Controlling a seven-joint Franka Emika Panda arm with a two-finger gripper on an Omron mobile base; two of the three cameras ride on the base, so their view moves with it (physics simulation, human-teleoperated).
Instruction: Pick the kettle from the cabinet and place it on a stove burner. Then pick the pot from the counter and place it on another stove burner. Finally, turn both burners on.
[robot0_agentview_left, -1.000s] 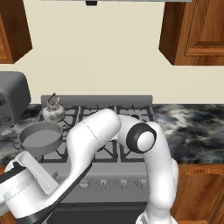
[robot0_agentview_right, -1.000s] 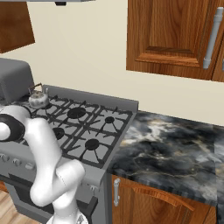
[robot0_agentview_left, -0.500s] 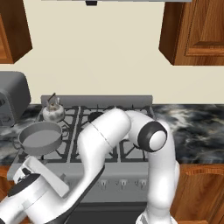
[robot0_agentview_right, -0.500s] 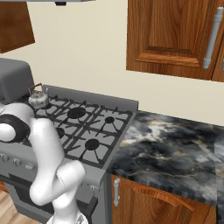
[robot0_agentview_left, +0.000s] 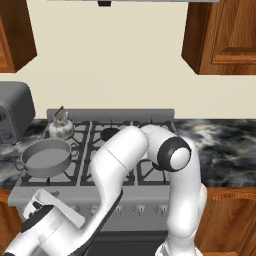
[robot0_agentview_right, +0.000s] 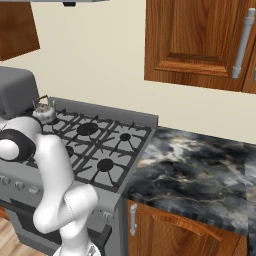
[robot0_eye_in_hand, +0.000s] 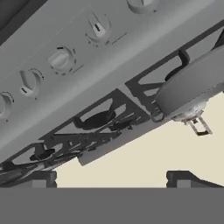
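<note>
End effector: two dark fingertips (robot0_eye_in_hand: 42, 178) poke up at the bottom of the hand view, set well apart with nothing between them, so the jaws stand spread; midpoint roughly (robot0_eye_in_hand: 112, 180).
Hand view: rolled nearly upside down, facing the stove's front panel and its row of round knobs (robot0_eye_in_hand: 60, 60); the knobs sit well away from the tips.
Pot (robot0_agentview_left: 46, 157): on the front-left burner, wide and grey; in the hand view its side wall looms to the right beyond the knob row.
Kettle (robot0_agentview_left: 61, 128): on the rear-left burner just behind the pot, upright, dark handle arched above; also seen from the right base (robot0_agentview_right: 44, 113).
Arm: elbow (robot0_agentview_left: 172, 154) raised over the front of the stove (robot0_agentview_right: 107, 150), forearm sloping down and left so the wrist (robot0_agentview_left: 50, 225) hangs low in front of the panel.
Burners: flame state hard to judge; probably unlit.
Surface (robot0_agentview_right: 200, 165): dark marbled stone right of the stove.
Cabinet (robot0_agentview_right: 200, 42): wall unit above, door shut, grey bar handle (robot0_agentview_right: 242, 44).
</note>
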